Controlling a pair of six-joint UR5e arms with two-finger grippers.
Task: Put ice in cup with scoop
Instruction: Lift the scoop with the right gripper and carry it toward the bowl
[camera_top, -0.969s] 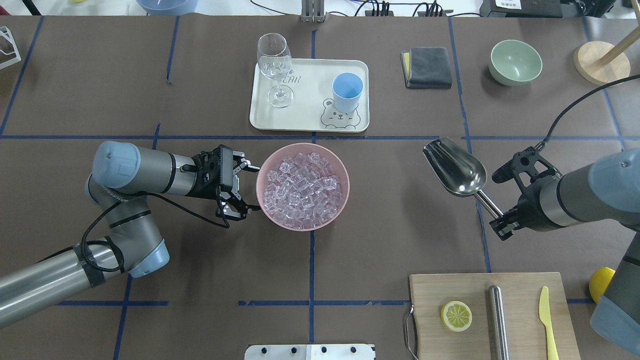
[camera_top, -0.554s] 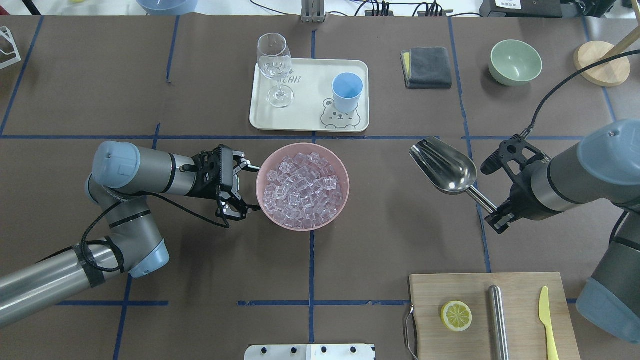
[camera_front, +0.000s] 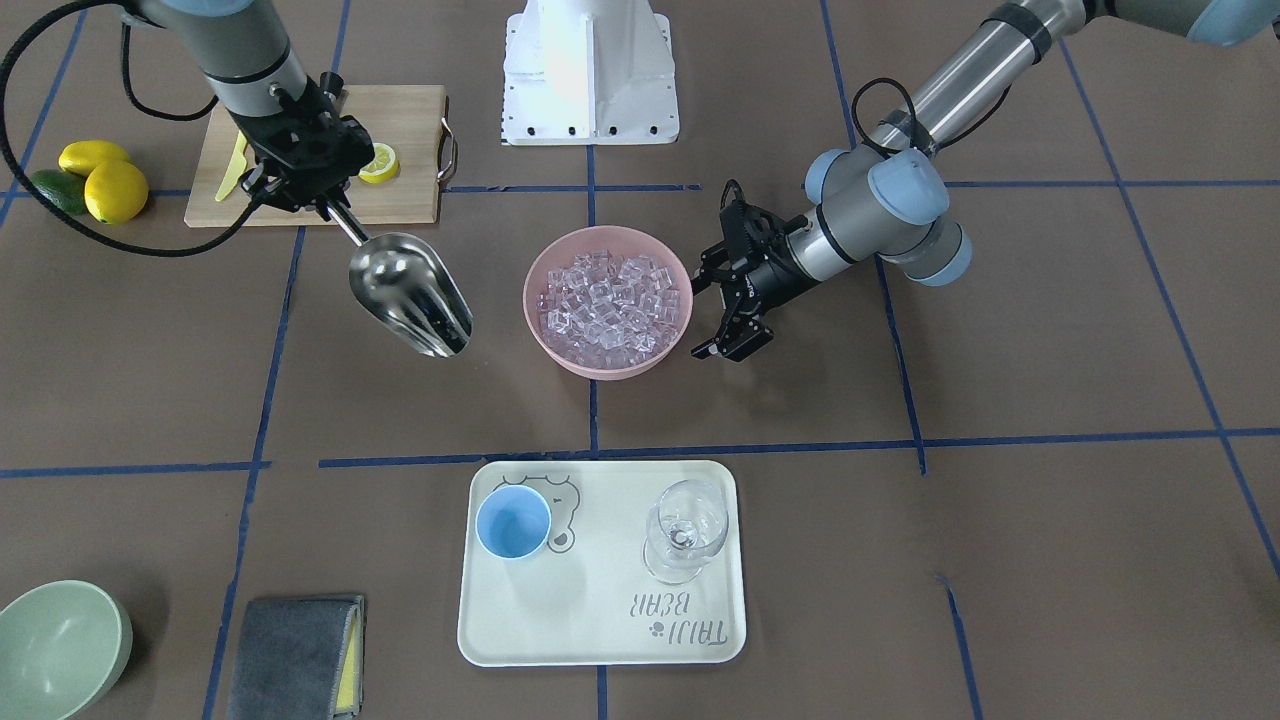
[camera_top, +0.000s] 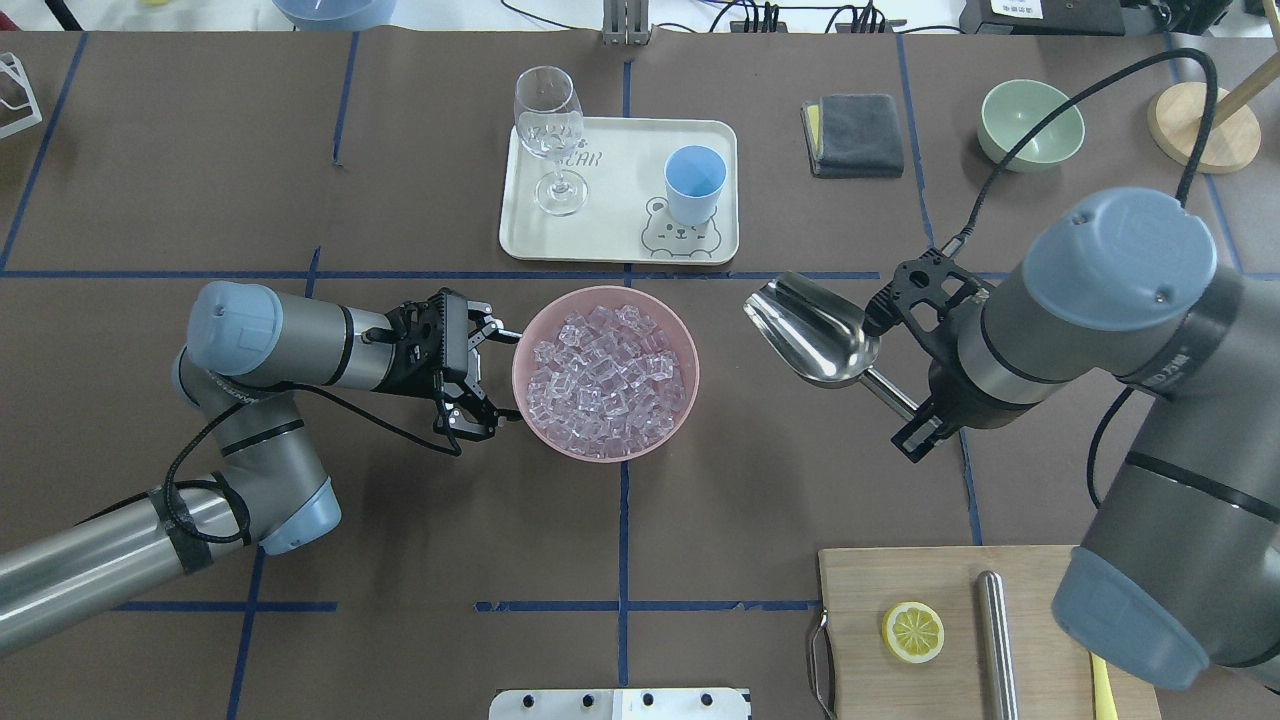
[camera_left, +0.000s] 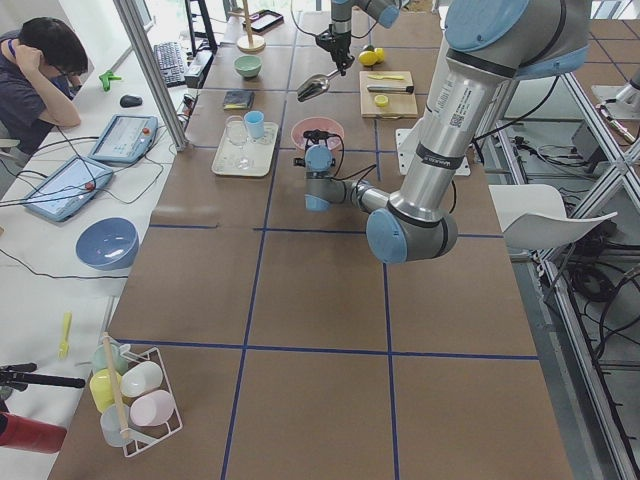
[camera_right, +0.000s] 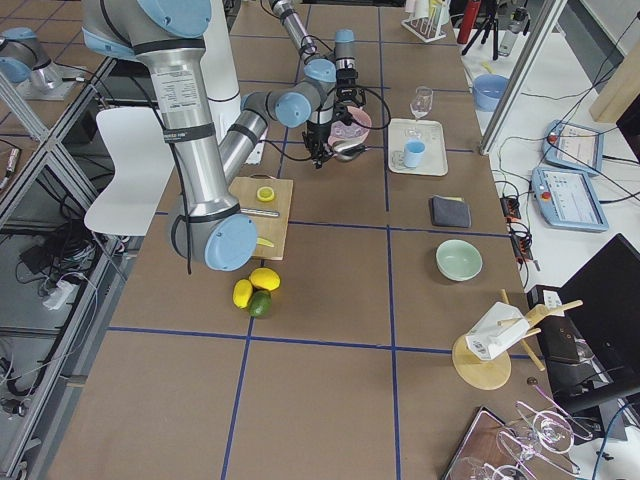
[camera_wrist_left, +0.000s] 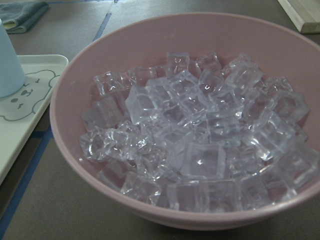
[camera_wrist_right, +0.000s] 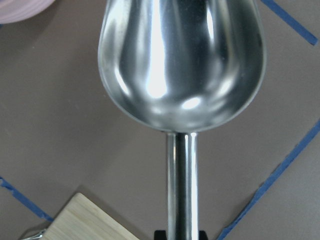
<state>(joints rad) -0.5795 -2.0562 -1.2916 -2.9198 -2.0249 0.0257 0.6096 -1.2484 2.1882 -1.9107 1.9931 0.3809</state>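
Observation:
The ice (camera_top: 605, 372) is heaped in a pink bowl (camera_top: 683, 400) at the table's middle and fills the left wrist view (camera_wrist_left: 200, 145). My left gripper (camera_top: 495, 378) stands open at the bowl's left rim, both fingers just outside it, holding nothing. The steel scoop (camera_top: 815, 330) hangs empty in the air just right of the bowl, trough toward it. My right gripper (camera_top: 912, 415) is shut on the scoop's thin handle (camera_wrist_right: 181, 185). The light-blue cup (camera_top: 694, 182) stands upright and empty on the cream tray (camera_top: 610, 225) beyond the bowl.
A clear stemmed glass (camera_top: 550, 135) shares the tray. A grey cloth (camera_top: 855, 133), a green bowl (camera_top: 1031, 124) and a wooden stand (camera_top: 1200, 125) lie at the far right. Near right is a cutting board (camera_top: 870, 580) with a lemon slice (camera_top: 912, 631) and a steel cylinder (camera_top: 993, 640).
My right arm has carried the scoop leftward toward the pink bowl, swinging further over the table. The left arm and the bowl have stayed put.

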